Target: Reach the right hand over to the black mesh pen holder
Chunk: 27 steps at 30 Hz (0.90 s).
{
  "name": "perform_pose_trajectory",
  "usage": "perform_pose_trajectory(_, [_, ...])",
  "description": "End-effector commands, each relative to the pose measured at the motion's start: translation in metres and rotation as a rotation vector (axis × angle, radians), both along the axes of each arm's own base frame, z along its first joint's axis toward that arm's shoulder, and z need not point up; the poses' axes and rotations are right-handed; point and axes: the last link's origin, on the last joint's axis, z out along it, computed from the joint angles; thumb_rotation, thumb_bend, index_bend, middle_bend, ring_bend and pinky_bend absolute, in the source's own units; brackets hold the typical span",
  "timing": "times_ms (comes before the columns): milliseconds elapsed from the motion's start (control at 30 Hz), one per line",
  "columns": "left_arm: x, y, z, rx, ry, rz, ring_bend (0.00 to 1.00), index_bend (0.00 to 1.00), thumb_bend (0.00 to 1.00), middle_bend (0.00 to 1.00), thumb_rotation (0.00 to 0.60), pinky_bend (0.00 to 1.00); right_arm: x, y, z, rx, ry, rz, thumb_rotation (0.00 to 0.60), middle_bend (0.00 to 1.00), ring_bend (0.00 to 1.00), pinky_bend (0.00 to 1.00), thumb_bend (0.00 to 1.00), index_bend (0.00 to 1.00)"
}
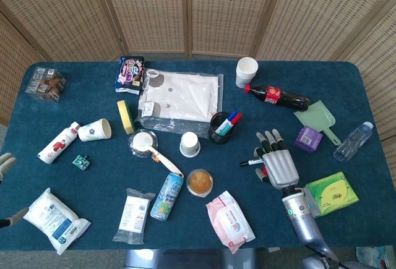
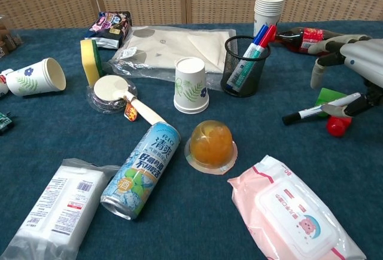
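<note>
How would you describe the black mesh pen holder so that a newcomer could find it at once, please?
Start at the large clear bag of white sheets in the middle of the blue table. At its front right corner stands the black mesh pen holder, an upright cup beside an upturned paper cup. It alone holds markers with blue and red caps.

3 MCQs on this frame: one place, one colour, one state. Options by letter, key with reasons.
1. Where is the right robot hand?
A. Above the black marker
B. On the black mesh pen holder
C. On the cola bottle

2. What colour is the table cloth?
A. Red
B. Dark blue
C. White

3. How does the green-print paper cup stand?
A. Upright, mouth up
B. On its side
C. Upside down

Key: A, its fingers hang over the marker, short of the holder; B, the cloth is blue all over; C, its closed base faces up.
</note>
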Motion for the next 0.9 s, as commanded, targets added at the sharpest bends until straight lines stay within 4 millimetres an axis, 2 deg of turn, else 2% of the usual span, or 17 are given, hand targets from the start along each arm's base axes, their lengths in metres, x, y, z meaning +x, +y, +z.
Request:
perform_pose_trajectory(33, [0.0, 0.0, 0.0, -0.001, 0.0, 0.0, 0.0, 0.0, 0.04, 0.0, 0.6, 0.0, -0.002, -0.002, -0.002, 0.003, 0.01, -0.007, 0.6, 0.0, 0.0, 0.06, 0.35, 0.42])
perform_pose_trajectory(367, [0.001, 0.0, -0.002, -0.009, 0.002, -0.003, 0.0, 0.0, 0.04, 0.0, 0.6, 0.0, -0.012, -0.013, -0.006, -0.005, 0.05, -0.026, 0.6, 0.0, 0.0, 0.06, 0.35, 0.42])
perform_pose_trajectory(533, [0.001, 0.001, -0.002, -0.01, 0.002, -0.001, 0.0, 0.0, 0.04, 0.0, 0.6, 0.0, -0.022, -0.021, -0.004, -0.022, 0.133, -0.012, 0.6, 0.0, 0.0, 0.07, 0.36, 0.43])
perform_pose_trajectory(900, [0.002, 0.001, -0.003, -0.016, 0.005, -0.004, 0.0, 0.0, 0.04, 0.0, 0.6, 0.0, -0.031, -0.02, -0.001, -0.022, 0.183, -0.005, 0.6, 0.0, 0.0, 0.07, 0.37, 0.47])
